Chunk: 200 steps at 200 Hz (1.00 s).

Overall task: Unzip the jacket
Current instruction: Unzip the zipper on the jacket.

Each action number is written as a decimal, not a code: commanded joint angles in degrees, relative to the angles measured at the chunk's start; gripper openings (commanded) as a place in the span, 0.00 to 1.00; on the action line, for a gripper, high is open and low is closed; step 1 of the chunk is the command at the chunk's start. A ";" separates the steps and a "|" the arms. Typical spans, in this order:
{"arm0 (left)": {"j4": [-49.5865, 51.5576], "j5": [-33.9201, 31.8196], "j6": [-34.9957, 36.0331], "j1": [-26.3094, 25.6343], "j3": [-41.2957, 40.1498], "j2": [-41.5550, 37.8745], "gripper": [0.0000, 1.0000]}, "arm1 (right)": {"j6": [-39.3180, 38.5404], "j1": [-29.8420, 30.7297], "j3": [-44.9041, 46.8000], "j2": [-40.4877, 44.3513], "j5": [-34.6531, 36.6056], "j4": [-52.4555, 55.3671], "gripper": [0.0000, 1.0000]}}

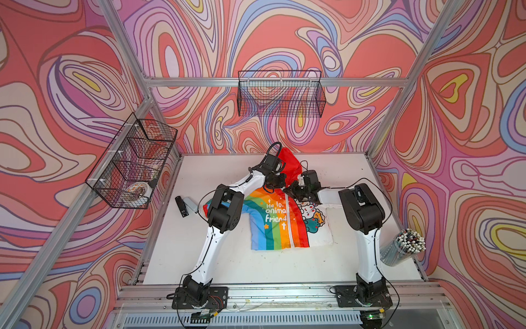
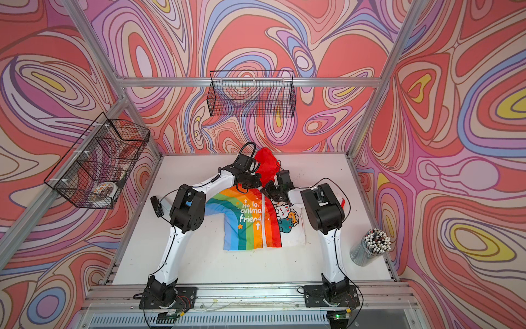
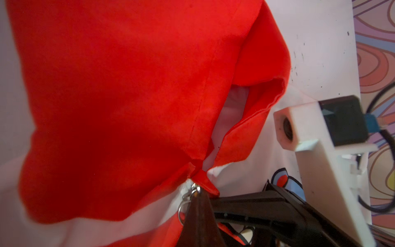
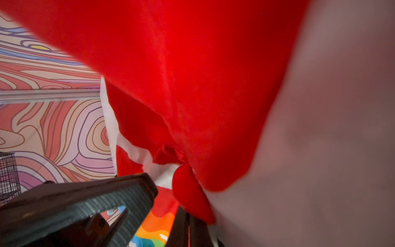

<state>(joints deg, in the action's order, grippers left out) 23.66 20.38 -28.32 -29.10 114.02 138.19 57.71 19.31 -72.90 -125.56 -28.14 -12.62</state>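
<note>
While the jacket [image 1: 267, 228] zipper [image 1: 289, 225] lies closed collar to hem, the left gripper [image 3: 197, 204] pinches its pull [image 3: 184, 204] and the right gripper [image 4: 189, 222] clamps the collar [image 4: 186, 192]; all unzipping remains.

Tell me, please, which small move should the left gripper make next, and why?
Probably draw the left gripper slowly along the zipper toward the hem. It seems closed on the zipper pull at the collar, the right gripper pinches the red collar fabric beside it, and the jacket is zipped shut.
</note>
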 commanded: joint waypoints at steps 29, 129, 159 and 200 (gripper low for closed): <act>0.06 -1.37 -1.06 0.76 -1.59 1.99 0.02 | -1.03 0.54 0.83 -1.20 -0.26 5.14 0.00; -1.18 -2.00 -2.39 1.42 -4.98 3.99 0.01 | -1.81 0.52 0.48 0.22 -0.72 6.16 0.00; 0.70 -2.93 -2.64 1.50 -4.39 5.10 0.00 | -2.09 0.50 0.74 2.16 -0.98 6.56 0.00; 2.09 -3.42 -3.02 1.76 -4.38 5.81 0.00 | -1.92 0.52 2.69 4.33 -1.57 6.56 0.00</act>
<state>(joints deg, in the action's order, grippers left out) 21.23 19.94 -30.48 -28.10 110.59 139.28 56.42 19.31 -72.27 -123.57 -28.86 -8.80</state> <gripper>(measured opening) 0.047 0.044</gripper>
